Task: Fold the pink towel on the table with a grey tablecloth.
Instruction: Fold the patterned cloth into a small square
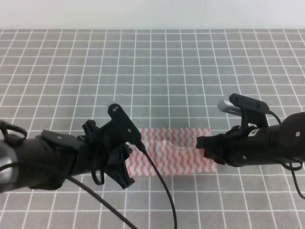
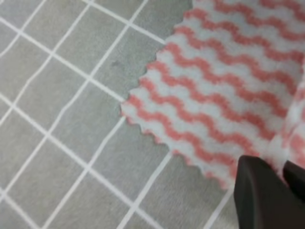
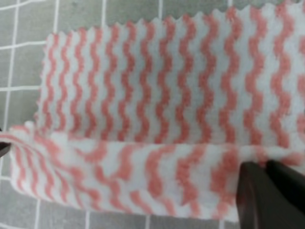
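Left gripper (image 1: 127, 155) at pink towel's (image 1: 176, 150) left end, right gripper (image 1: 204, 145) at its right end; each clamped on a towel edge. Towel flat on grey gridded worktop (image 1: 152, 71), near fold raised slightly.

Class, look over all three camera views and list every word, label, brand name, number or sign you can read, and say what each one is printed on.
None: no readable text in any view.
Pink towel: only wavy pink and white stripes.
Grey tablecloth: only a white grid of lines.
Left gripper and right gripper: plain black, no marking legible.
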### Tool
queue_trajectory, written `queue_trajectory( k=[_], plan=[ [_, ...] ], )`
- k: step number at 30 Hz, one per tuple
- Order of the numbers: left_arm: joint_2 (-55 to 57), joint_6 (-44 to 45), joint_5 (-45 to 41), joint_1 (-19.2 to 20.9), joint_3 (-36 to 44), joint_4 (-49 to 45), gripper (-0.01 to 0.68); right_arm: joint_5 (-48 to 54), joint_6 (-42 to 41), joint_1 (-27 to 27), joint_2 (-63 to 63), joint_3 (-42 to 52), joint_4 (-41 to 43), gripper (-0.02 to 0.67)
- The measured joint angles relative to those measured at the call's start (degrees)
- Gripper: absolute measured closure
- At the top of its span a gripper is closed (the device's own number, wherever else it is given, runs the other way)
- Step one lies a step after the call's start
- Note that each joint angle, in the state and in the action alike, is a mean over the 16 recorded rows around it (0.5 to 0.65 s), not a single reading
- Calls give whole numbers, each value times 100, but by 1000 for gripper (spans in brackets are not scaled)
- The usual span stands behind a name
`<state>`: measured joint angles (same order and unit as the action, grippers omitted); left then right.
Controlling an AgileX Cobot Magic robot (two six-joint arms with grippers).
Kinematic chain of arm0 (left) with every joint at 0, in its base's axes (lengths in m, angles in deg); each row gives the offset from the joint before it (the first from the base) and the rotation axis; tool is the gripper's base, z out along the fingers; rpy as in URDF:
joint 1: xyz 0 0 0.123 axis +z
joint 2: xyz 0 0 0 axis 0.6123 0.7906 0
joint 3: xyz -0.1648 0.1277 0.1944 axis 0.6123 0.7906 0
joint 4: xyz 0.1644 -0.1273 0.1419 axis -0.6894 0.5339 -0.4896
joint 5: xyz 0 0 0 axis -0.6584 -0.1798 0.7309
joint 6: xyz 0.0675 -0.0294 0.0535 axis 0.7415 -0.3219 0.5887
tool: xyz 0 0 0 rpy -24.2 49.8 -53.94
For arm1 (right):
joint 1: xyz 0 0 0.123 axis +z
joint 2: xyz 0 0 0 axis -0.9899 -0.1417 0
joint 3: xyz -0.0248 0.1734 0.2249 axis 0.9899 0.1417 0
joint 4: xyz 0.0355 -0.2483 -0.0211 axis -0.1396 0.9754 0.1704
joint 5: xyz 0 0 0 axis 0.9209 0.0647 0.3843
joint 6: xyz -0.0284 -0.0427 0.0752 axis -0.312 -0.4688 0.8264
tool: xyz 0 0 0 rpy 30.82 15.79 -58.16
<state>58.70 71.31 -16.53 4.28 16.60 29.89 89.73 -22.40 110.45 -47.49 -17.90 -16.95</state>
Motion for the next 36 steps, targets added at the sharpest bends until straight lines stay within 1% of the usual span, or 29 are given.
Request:
queue_trajectory(
  k=[18,36],
  plan=[
    [285,10,160,1,-226,150,675,-73,-18,-190,-91,-26,-30,664],
    [302,95,276,2,-432,148,675,89,-30,-248,-345,-343,17,664]
  ],
)
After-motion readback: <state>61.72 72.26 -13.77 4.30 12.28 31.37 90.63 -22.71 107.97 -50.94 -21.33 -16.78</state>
